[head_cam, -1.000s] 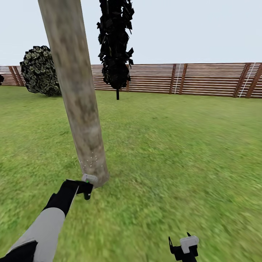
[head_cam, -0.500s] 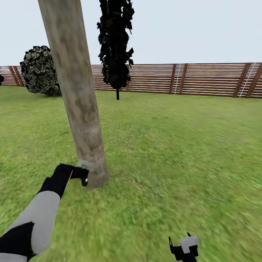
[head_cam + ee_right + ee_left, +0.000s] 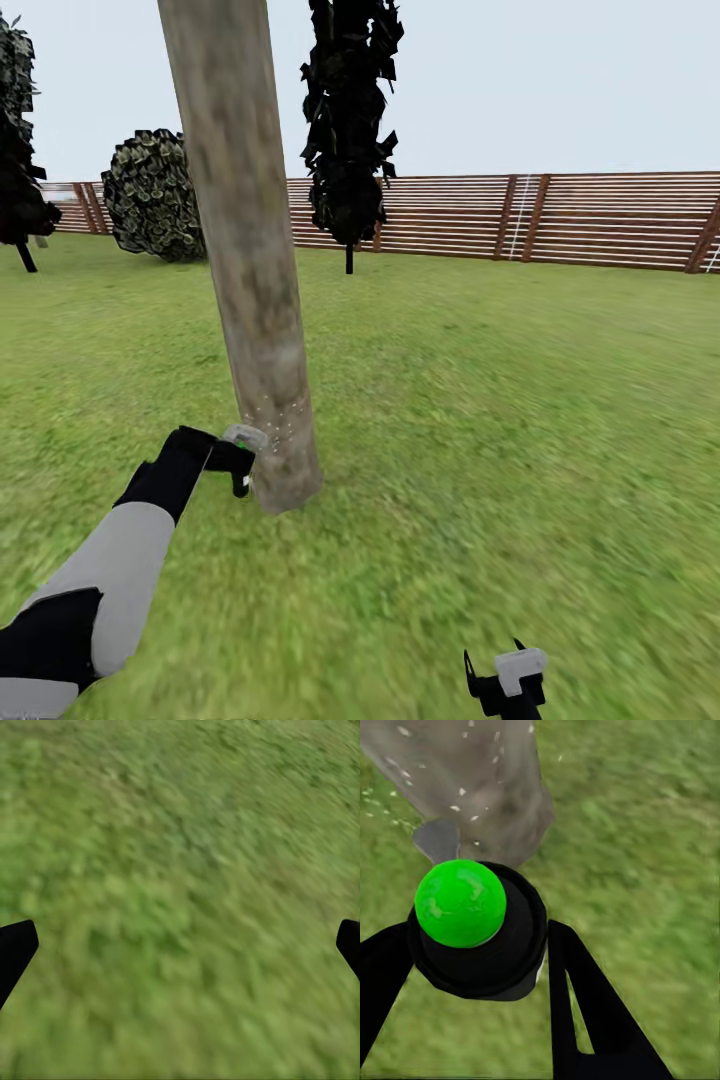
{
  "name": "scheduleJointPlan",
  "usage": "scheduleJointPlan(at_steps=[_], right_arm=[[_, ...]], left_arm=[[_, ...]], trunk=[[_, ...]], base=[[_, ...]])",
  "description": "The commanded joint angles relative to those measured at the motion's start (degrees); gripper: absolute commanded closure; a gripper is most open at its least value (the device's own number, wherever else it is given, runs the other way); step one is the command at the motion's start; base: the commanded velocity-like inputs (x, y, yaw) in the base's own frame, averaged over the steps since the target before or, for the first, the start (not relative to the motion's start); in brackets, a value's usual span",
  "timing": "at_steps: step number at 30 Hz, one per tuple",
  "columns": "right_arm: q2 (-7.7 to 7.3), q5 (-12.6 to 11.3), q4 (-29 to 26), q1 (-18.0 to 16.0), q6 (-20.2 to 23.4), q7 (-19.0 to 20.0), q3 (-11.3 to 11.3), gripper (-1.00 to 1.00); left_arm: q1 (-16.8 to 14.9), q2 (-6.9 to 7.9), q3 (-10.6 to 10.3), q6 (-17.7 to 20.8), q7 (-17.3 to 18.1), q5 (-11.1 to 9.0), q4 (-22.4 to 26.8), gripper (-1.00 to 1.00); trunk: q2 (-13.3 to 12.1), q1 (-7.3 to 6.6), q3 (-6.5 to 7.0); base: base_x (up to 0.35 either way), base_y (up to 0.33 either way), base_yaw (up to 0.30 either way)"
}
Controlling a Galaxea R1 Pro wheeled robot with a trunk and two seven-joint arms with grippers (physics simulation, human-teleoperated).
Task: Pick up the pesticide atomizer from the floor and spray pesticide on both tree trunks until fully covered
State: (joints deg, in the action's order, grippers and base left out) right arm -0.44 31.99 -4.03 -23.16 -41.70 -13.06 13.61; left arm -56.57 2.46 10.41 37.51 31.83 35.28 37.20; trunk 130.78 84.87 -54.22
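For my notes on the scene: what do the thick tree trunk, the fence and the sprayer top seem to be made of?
Tree trunk: rough matte bark, mottled grey-brown. Fence: probably wood, brown horizontal slats on posts. Sprayer top: likely glossy plastic, a bright green dome with highlights on a dark body, held by the left gripper.

The light was flat and even, bright as under an overcast sky (image 3: 560, 80), and I could not tell where it came from. Nothing cast a shadow: the trunk (image 3: 250, 260) met the lawn (image 3: 520, 400) with no dark patch at its foot. The grass was smeared and soft close to me, and blurrier in both my wrist views. The fence (image 3: 600, 220) stayed crisp. A faint sheen sat on my atomizer's green cap (image 3: 460, 902).
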Motion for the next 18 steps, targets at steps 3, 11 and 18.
scheduleJointPlan(at_steps=[3,11,18], right_arm=[[-0.04,0.6,0.1,0.0,-0.1,-0.3,0.3,-1.00],[-0.09,0.6,0.1,0.0,-0.1,-0.3,0.3,-1.00],[-0.09,0.6,0.1,0.0,-0.1,-0.3,0.3,-1.00]], left_arm=[[-0.4,4.00,0.4,0.5,1.5,0.1,0.0,1.00],[0.4,7.76,0.1,0.0,8.3,0.6,-0.6,1.00],[0.4,5.84,0.3,0.0,8.0,0.6,0.0,1.00]], trunk=[[0.0,-0.01,-0.06],[0.0,-0.01,-0.06],[0.0,-0.01,-0.06]], base=[[0.000,0.000,0.009],[0.000,0.000,0.000],[0.000,-0.021,0.000]])
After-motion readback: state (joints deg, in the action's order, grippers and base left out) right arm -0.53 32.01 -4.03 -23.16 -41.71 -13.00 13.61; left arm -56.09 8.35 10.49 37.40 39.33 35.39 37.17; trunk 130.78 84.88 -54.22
